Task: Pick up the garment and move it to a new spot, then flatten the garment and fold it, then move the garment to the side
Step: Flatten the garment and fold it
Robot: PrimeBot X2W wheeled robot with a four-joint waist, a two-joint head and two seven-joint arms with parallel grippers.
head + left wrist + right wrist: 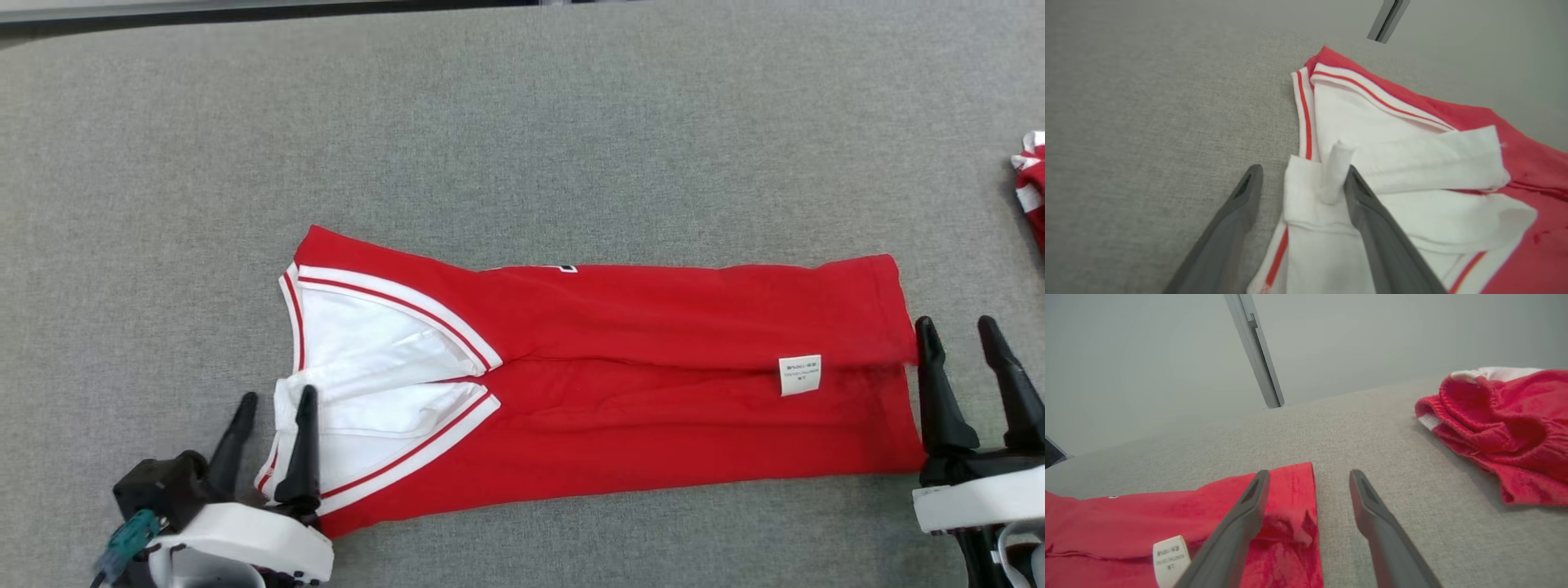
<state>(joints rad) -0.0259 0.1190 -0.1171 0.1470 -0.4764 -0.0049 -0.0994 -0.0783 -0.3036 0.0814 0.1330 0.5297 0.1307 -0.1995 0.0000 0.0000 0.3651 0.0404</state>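
Garment [653,408] — flat on grey tabletop [522,122]

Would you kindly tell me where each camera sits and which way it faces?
Head view: on the head, looking down on the grey table and red garment; left gripper and right gripper show, open.
Left wrist view: on the left wrist, looking along its fingers at the garment's white end.
Right wrist view: on the right wrist, looking along its fingers over the hem toward another red garment.
Shared: head and right wrist views show the white label.
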